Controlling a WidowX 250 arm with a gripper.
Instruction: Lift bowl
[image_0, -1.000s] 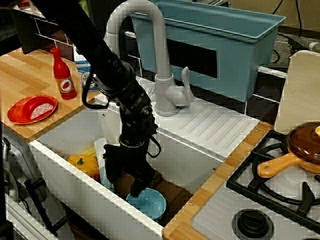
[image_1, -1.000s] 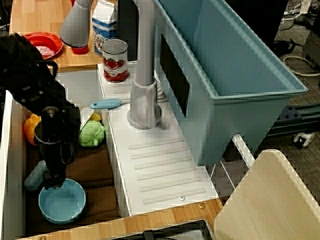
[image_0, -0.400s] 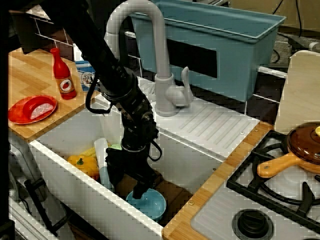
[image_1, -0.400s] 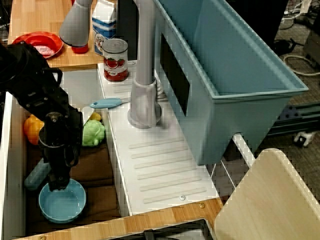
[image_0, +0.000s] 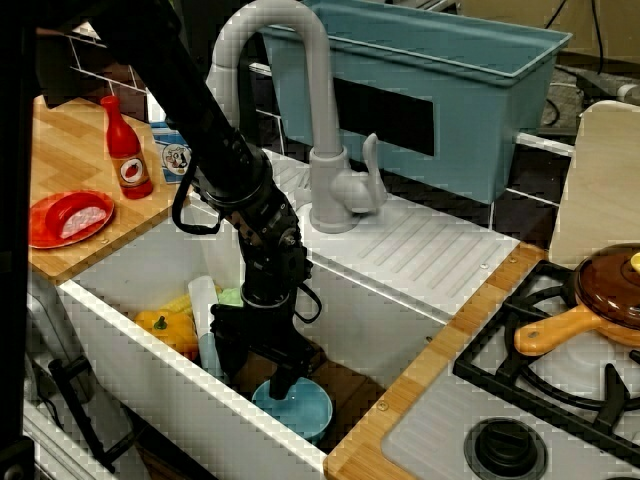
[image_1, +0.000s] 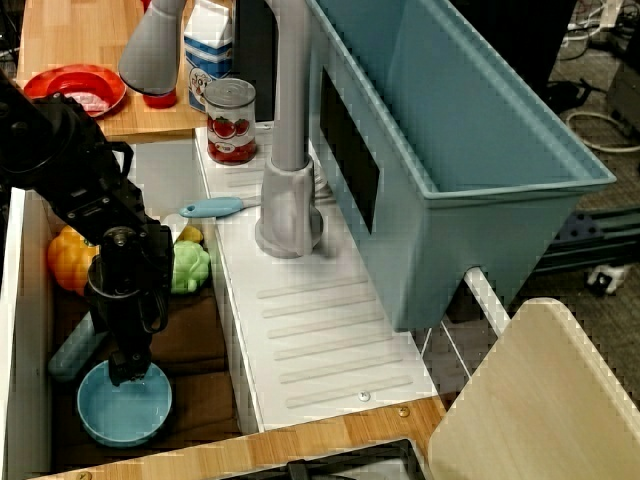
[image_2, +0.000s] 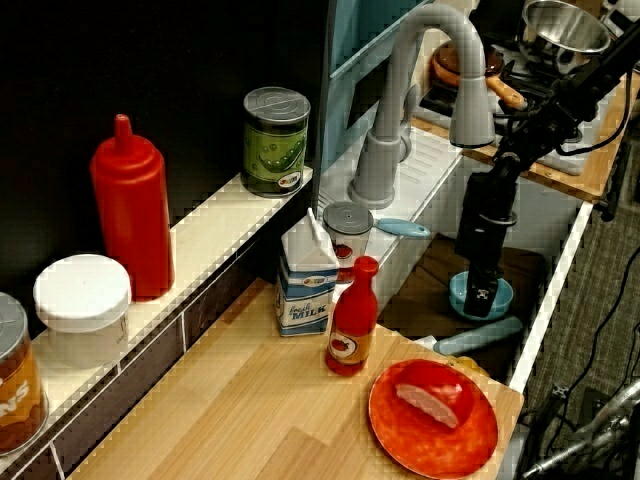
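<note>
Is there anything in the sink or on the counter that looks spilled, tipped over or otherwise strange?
Nothing looks spilled or broken. The bowl sits upright on the sink floor with the gripper at its rim. The only odd thing is toy food, an orange pepper and a green vegetable, lying loose in the sink.

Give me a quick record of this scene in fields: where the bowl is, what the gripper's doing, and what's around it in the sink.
bowl: light blue, upright on the sink floor
gripper: pointing down at the bowl's rim; open
grasp: not confirmed; bowl not lifted
sink neighbours: green vegetable, orange pepper
counter: red plate, red bottle
behind the tap: blue tub
</note>
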